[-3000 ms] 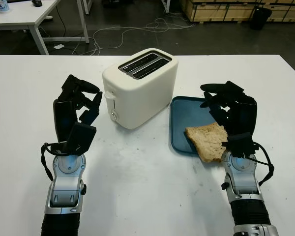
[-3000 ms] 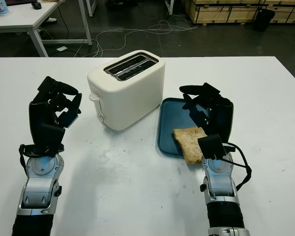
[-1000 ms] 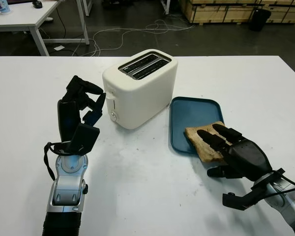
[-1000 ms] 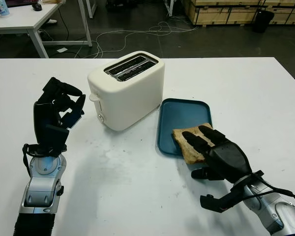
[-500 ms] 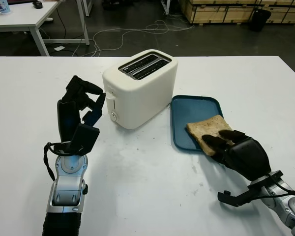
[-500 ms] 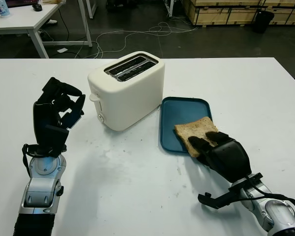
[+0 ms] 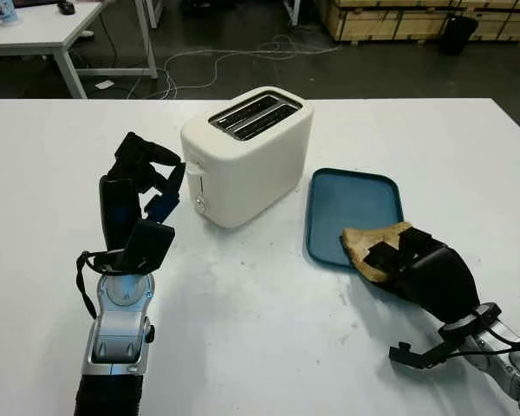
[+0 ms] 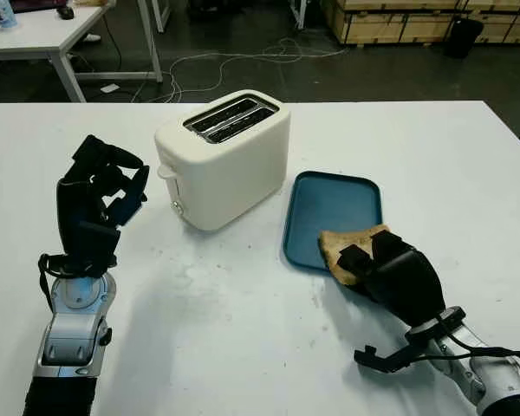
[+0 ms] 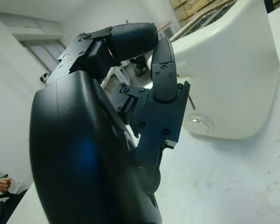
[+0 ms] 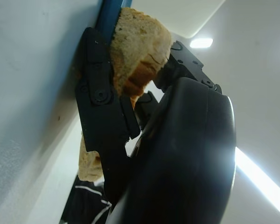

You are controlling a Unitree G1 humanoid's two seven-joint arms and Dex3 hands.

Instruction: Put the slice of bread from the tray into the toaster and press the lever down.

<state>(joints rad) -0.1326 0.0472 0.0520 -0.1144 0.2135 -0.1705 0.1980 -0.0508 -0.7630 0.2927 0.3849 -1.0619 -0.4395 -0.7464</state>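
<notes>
A slice of brown bread lies over the near edge of the blue tray, bent up between the fingers of my right hand, which is shut on it. Close up, the bread is pinched between the black fingers, right at the tray's rim. The white two-slot toaster stands left of the tray, its lever up on the end facing my left hand. That hand is raised beside the toaster, fingers curled, holding nothing; the toaster sits just past it.
The white table stretches bare in front of the toaster and between my arms. Beyond the far edge are dark floor with loose cables, another white table and wooden pallets.
My right hand has closed around the bread and curled it up off the tray's near edge. The tray has slid slightly right. The left hand has stayed put.
</notes>
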